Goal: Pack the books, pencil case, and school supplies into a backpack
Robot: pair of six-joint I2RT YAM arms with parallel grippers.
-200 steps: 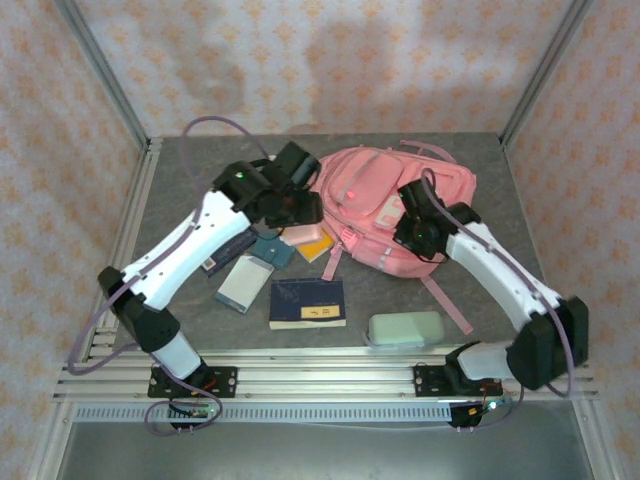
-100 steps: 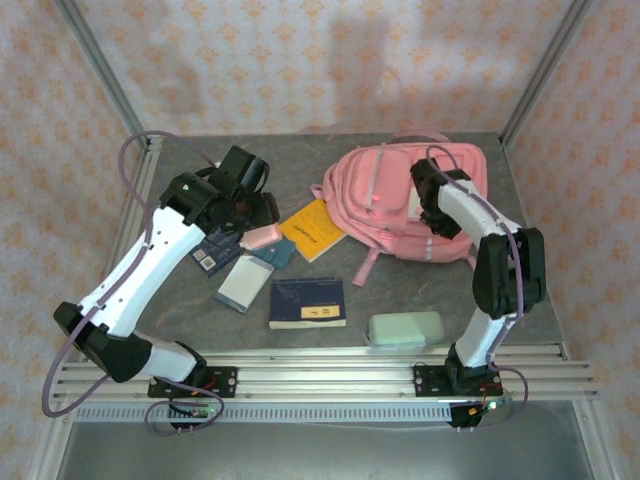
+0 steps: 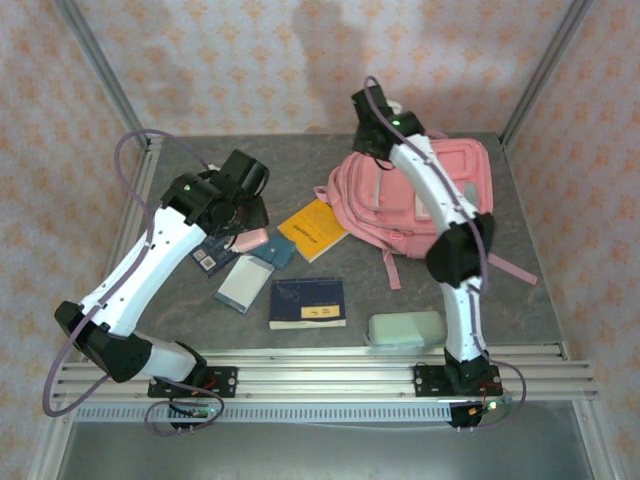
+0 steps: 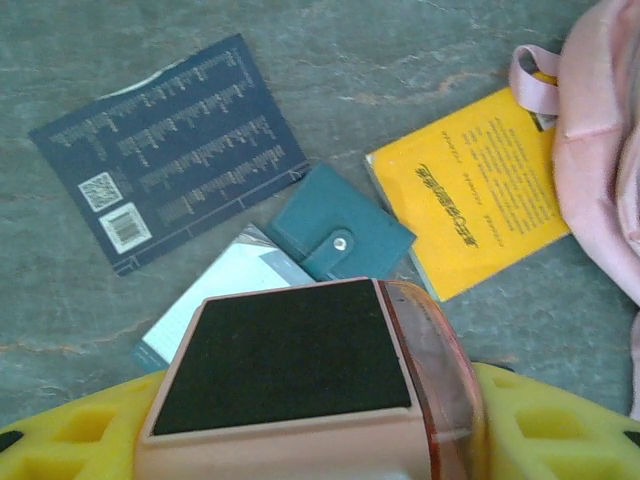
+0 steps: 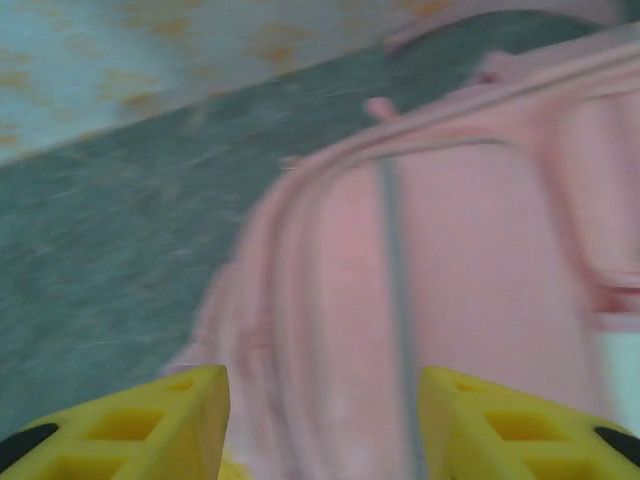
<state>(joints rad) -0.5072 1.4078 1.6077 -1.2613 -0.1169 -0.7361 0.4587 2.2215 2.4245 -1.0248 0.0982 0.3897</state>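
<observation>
We see the right gripper raised from the backpack's front to its far top edge, its jaws now parted and empty.
The left gripper stays clamped on the glossy, boxy pink gadget, above the snap-fastened teal pad and the matte orange-yellow paperback. The soft fabric backpack lies slumped, and the rounded mint pencil case sits near the stone-grey table's front edge.

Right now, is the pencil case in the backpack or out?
Out: the pencil case lies on the table, apart from the backpack.
</observation>
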